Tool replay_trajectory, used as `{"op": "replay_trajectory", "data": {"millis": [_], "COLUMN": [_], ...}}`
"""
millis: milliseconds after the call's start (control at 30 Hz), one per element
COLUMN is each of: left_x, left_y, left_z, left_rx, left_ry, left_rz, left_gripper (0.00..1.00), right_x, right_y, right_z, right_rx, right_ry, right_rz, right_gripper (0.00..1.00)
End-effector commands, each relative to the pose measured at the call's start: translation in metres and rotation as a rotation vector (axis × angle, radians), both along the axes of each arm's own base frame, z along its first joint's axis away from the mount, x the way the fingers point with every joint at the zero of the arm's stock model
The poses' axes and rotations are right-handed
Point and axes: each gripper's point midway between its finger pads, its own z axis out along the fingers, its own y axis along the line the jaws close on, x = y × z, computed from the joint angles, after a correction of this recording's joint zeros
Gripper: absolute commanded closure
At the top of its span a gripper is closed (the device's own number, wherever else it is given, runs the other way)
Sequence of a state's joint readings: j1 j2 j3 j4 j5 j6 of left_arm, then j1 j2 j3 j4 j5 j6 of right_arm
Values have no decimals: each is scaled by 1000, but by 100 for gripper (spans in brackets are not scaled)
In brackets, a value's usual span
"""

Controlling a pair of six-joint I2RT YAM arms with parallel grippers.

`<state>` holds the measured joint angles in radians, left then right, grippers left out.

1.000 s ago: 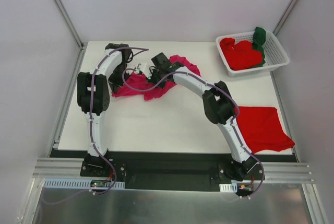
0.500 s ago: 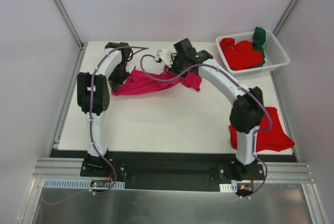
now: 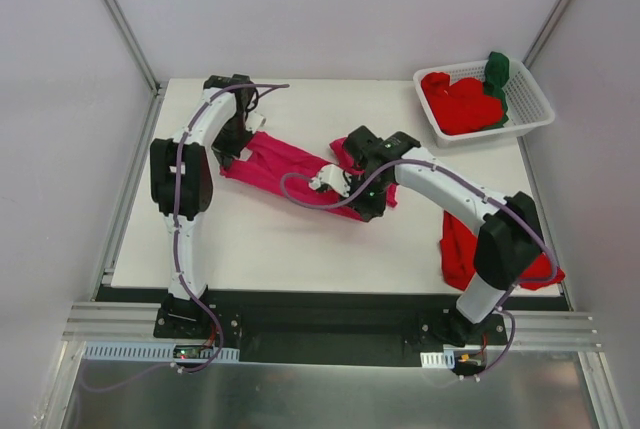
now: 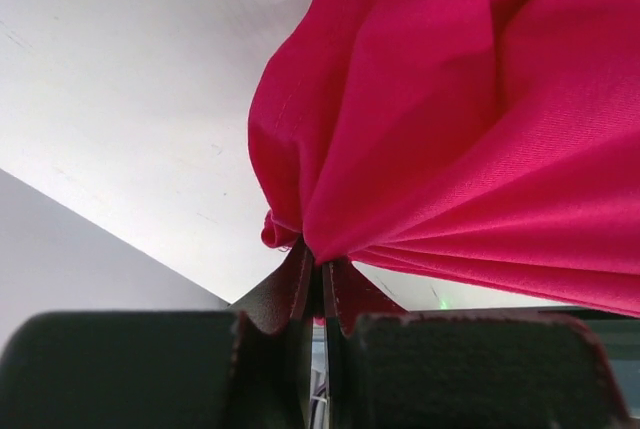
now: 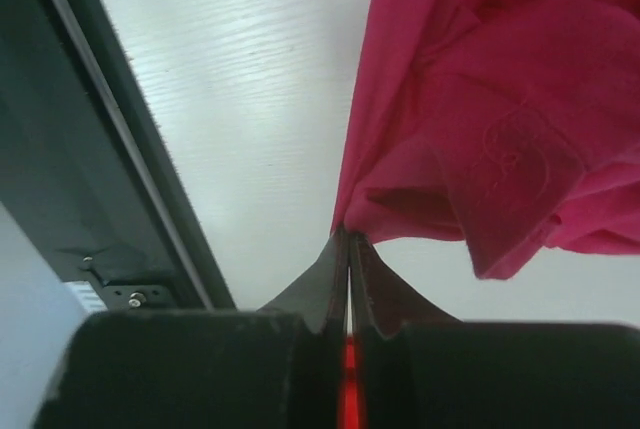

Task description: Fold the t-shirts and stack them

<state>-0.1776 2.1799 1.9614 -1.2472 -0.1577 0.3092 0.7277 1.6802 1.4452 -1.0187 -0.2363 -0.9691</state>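
The table is seen bare along its near edge and far middle. The pink shirt is stretched across mid-table, clear of every edge. A red shirt, apparently folded, is half hidden by the right arm at the near right corner. More shirts are heaped in the basket at far right. Only in the wrist views is pink cloth seen pinched in the clenched left gripper and right gripper.

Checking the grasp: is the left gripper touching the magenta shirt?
Touching. The left wrist view shows the left gripper shut, pinching a bunched edge of the magenta shirt.
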Motion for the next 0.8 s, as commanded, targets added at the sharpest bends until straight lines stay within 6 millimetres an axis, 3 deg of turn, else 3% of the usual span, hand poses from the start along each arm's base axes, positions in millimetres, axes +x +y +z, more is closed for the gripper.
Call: {"op": "replay_trajectory", "data": {"millis": [0,67,100,133,167,200,233,333,567,667,767], "left_x": [0,0,1,1,2,3,2,5,3,3,-2], "left_y": [14,14,14,14,15,15,17,21,25,24,24], "left_z": [6,7,8,10,10,11,11,17,28,31,29], "left_rx": [48,49,49,48,49,53,59,84,99,93,93], "left_ry": [2,-1,-4,-6,-8,-12,-11,-30,-55,-63,-46], "left_rz": [-6,-6,-9,-12,-13,-16,-21,-29,-29,-29,-34], "left_gripper": [100,100,100,100,100,100,100,100,100,100,100], "right_x": [-52,-52,-49,-49,-51,-48,-48,-26,99,128,133], "right_y": [-24,-25,-25,-25,-27,-25,-21,-5,44,57,70], "right_z": [0,-4,-9,-11,-13,-13,-16,-12,27,21,6], "right_rx": [-80,-90,-107,-113,-123,-110,-89,-3,209,216,204], "right_ry": [250,258,272,285,313,318,342,296,-139,-239,-231], "right_rz": [17,34,48,62,69,82,85,65,-75,-85,-77], "right_gripper": [99,92,81,62,28,12,3,4,4,4,4]}}
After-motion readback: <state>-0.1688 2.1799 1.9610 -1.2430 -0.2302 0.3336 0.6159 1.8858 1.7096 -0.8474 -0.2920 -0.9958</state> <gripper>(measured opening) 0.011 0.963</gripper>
